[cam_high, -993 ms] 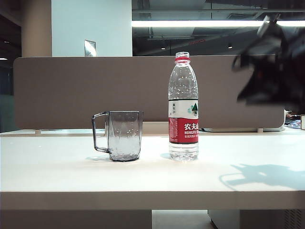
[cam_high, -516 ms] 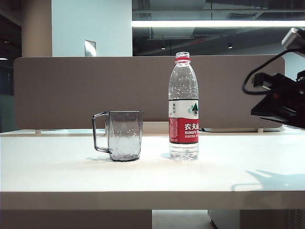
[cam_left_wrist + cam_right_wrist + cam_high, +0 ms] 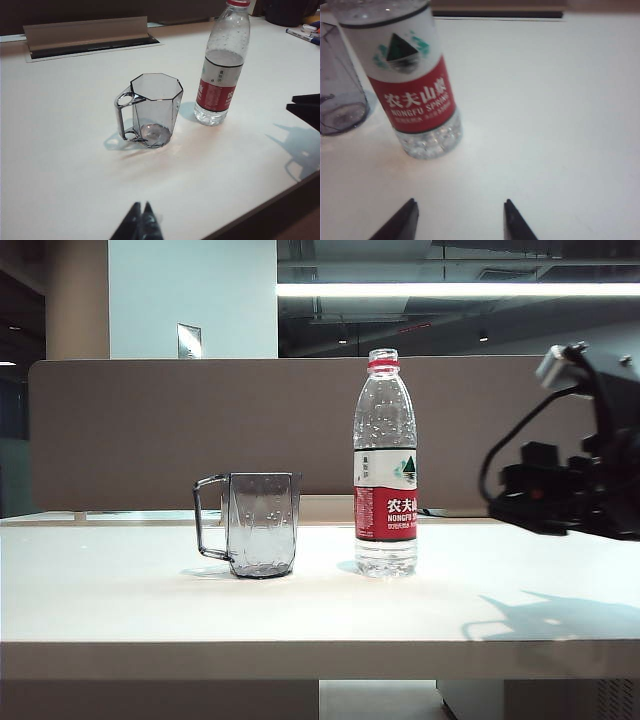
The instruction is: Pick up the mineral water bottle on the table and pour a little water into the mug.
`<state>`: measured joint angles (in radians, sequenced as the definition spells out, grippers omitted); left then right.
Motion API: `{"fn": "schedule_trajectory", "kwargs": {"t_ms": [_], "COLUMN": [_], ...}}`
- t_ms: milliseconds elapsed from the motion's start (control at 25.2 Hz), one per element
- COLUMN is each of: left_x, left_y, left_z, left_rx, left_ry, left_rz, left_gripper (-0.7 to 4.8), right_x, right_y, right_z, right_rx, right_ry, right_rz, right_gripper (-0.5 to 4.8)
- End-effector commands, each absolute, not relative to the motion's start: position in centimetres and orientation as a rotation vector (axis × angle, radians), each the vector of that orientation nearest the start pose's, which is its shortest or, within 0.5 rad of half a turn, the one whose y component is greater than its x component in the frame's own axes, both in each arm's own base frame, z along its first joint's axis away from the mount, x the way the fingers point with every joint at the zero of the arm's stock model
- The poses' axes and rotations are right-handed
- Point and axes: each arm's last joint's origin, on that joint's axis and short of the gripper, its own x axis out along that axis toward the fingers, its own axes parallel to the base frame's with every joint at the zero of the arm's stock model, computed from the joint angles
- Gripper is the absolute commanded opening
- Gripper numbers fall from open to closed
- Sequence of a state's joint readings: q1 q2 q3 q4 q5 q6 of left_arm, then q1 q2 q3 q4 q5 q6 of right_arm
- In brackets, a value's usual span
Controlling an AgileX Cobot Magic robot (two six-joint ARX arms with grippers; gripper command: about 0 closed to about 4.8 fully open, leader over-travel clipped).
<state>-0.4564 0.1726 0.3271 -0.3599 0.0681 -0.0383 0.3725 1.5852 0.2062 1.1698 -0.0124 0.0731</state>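
A wide white table (image 3: 150, 600) holds a smoky grey transparent mug (image 3: 260, 525), ahead of the pressed-together left gripper (image 3: 141, 222). A tall clear red-labelled mineral water bottle (image 3: 385, 465) stands upright just ahead of the spread, empty right gripper (image 3: 460, 220).

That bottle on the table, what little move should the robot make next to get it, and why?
Probably ease the right gripper forward and sideways until its open jaws straddle the mineral water bottle. The bottle stands upright and untouched beside the mug, off-centre ahead of the jaws. The left gripper waits shut, well short of the mug.
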Motion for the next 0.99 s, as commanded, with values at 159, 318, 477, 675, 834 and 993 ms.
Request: {"fn": "schedule_trajectory", "kwargs": {"t_ms": [159, 318, 477, 675, 834, 993], "left_x": [7.7, 7.7, 7.7, 7.7, 7.7, 7.7], "left_y": [-4.0, -4.0, -4.0, -4.0, -4.0, -4.0], "left_z": [22.8, 22.8, 22.8, 22.8, 22.8, 22.8], "left_rx": [0.004, 0.004, 0.004, 0.004, 0.004, 0.004], "left_ry": [0.202, 0.202, 0.201, 0.201, 0.202, 0.202], "left_rz": [-0.521, -0.520, -0.520, -0.519, -0.520, -0.520], "left_gripper": [-0.05, -0.05, -0.05, -0.05, -0.05, -0.05], "right_x": [23.0, 24.2, 25.2, 26.3, 27.4, 28.9], "right_y": [9.2, 9.8, 10.6, 11.6, 12.4, 13.4], "right_z": [12.1, 12.1, 12.4, 12.3, 11.7, 11.2], "right_rx": [0.033, 0.036, 0.039, 0.040, 0.038, 0.039], "right_ry": [0.114, 0.107, 0.090, 0.086, 0.093, 0.088], "right_rz": [0.420, 0.448, 0.499, 0.528, 0.544, 0.552], "right_gripper": [3.93, 4.69, 4.75, 4.77, 4.77, 4.79]}}
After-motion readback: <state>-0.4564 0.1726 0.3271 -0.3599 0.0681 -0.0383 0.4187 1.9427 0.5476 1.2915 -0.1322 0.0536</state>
